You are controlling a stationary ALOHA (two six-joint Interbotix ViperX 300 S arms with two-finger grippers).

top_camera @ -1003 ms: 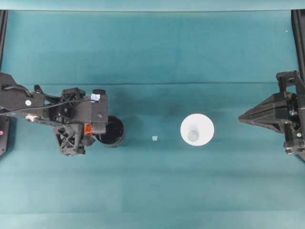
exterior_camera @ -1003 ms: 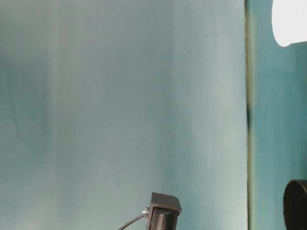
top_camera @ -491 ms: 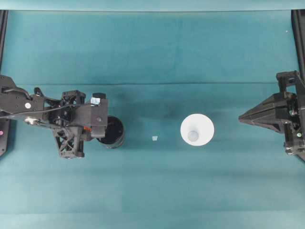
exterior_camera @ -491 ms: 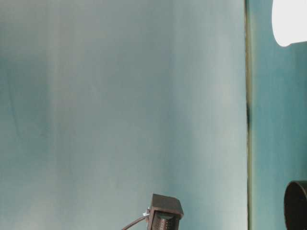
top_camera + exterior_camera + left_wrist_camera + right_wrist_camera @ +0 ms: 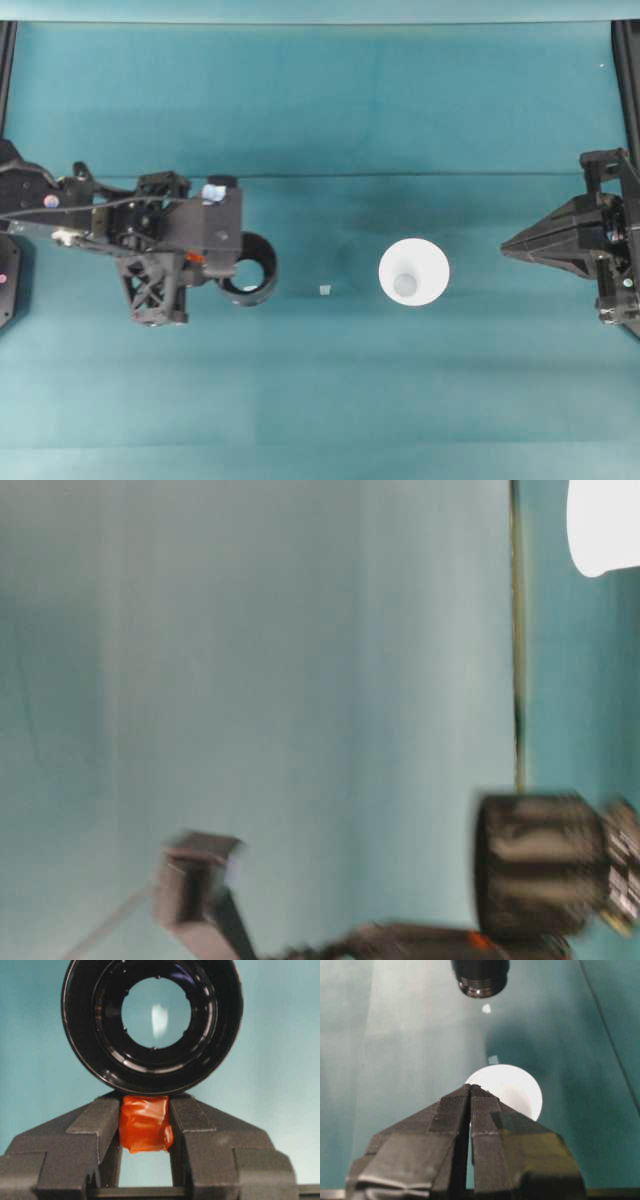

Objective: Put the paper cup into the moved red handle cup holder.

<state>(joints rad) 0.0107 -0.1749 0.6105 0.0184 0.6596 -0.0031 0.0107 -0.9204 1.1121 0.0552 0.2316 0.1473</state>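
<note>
The glossy black red handle cup holder [image 5: 252,284] hangs a little above the table at the left, blurred in the table-level view [image 5: 540,865]. My left gripper [image 5: 196,258] is shut on its orange-red handle tab [image 5: 145,1124], with the holder's ring [image 5: 210,1035] just beyond the fingertips. The white paper cup [image 5: 413,271] stands upright, mouth up, right of the middle. My right gripper [image 5: 508,247] rests shut and holding nothing to the cup's right. In the right wrist view its closed tips [image 5: 470,1088] point at the paper cup [image 5: 517,1091], with the holder [image 5: 480,977] far behind.
A small white scrap [image 5: 324,290] lies on the teal cloth between holder and cup. Black frame rails [image 5: 628,80] run along the table's left and right edges. Open cloth stretches in front of and behind the cup.
My left gripper has lifted the holder by its handle off the table and carried it slightly right, toward the cup. The paper cup and the right arm have stayed still.
</note>
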